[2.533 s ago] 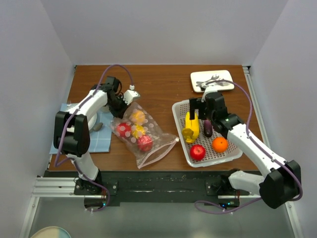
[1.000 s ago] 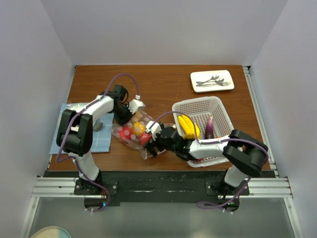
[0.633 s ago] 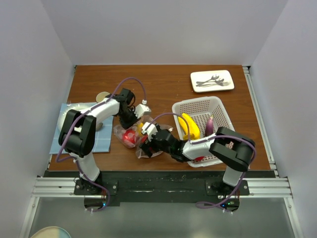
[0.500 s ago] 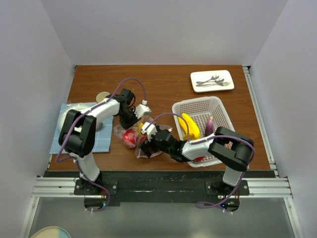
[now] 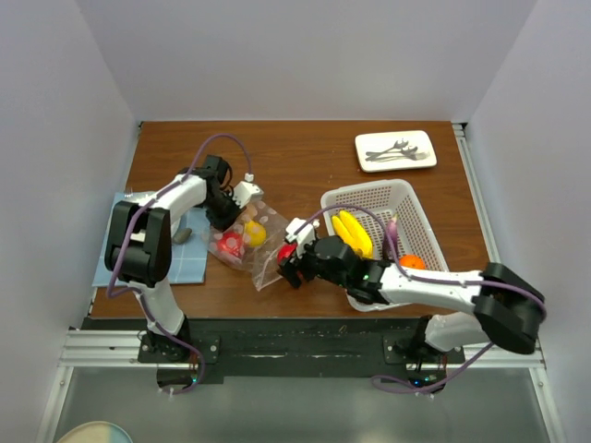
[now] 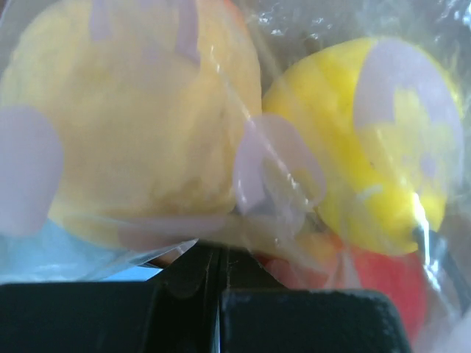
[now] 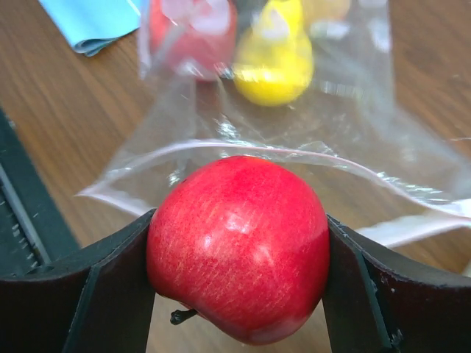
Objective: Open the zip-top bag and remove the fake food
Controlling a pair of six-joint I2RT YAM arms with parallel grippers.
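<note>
The clear zip-top bag (image 5: 247, 247) lies on the table left of centre, its mouth open toward my right gripper. A yellow fruit (image 5: 255, 233) and a red piece (image 5: 231, 245) show inside it. My left gripper (image 5: 224, 209) is shut on the bag's far end; in the left wrist view its jaws (image 6: 221, 254) pinch the film, with yellow fruits (image 6: 132, 118) pressed close. My right gripper (image 5: 290, 262) is shut on a red apple (image 7: 237, 246), just outside the bag's mouth (image 7: 294, 158). The apple also shows in the top view (image 5: 286, 251).
A white perforated basket (image 5: 406, 198) stands tilted at the right, with a yellow banana (image 5: 351, 233) and an orange ball (image 5: 412, 262) in it. A white plate with cutlery (image 5: 397, 150) lies at the back right. A blue cloth (image 5: 148, 245) lies at the left.
My right gripper has drawn back to the right out of the bag with the red apple in it. My left gripper has shifted left and back, still pinching the bag.
</note>
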